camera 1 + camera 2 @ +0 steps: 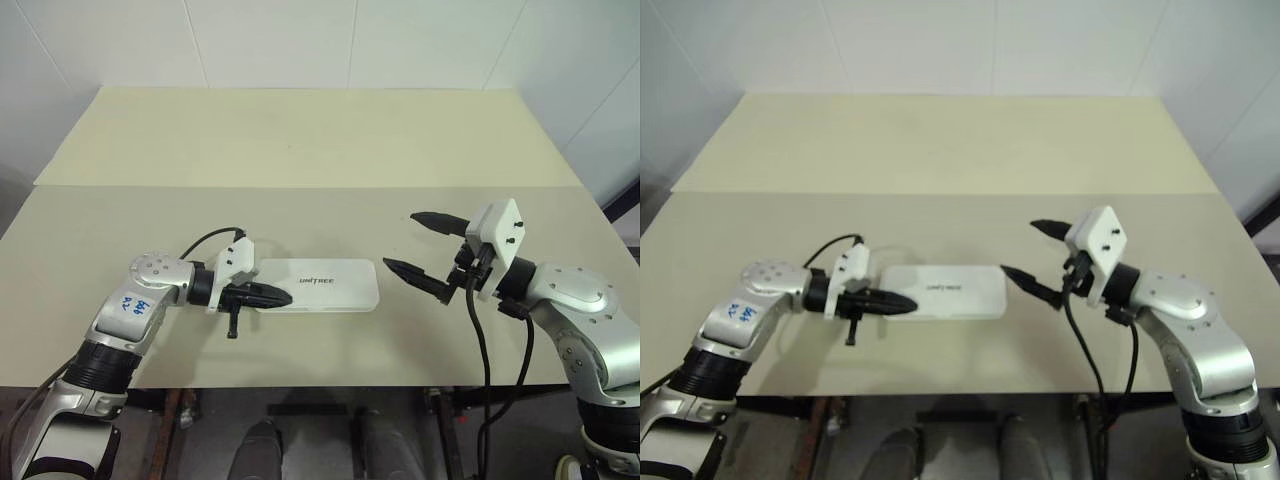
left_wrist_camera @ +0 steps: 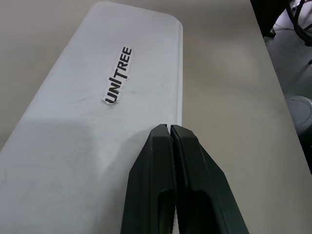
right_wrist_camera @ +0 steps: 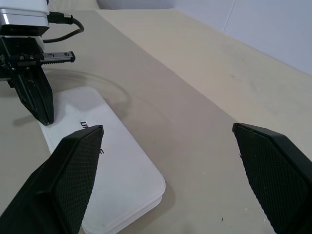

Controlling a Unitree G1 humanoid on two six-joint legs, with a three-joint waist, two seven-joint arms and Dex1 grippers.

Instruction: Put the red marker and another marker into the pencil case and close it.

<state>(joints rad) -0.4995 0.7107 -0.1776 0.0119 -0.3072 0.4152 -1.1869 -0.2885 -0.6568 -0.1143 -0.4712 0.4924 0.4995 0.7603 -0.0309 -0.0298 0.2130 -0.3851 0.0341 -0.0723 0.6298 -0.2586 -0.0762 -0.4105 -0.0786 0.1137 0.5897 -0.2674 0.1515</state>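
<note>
The case [image 1: 318, 285] lies flat on the table [image 1: 300, 150] with its lid down, lettering up. No marker is seen on the table, so both are judged to be inside; this cannot be confirmed with the lid shut.

The left gripper [image 1: 268, 294] has its fingers pressed together, empty, tips resting on or just above the near-left end of the lid. In the left wrist view the closed tips [image 2: 169, 132] sit at the lid's edge. The right gripper [image 1: 420, 245] is spread wide, empty, and held above the table just beyond the case's right end, not touching it.

Hazards from this state:

- Incomplete latching. Pressure is applied at one end only; the far end of the lid may be left unseated. It cannot be told whether the seam is fully shut.
- Sliding. A push directed along the lid rather than downward may shift the unbraced case toward the right gripper.
- Edge slip. Tips placed at the rim may slide off onto the table.
- Collision. A forward move of the open right gripper may knock the case's right end.
</note>
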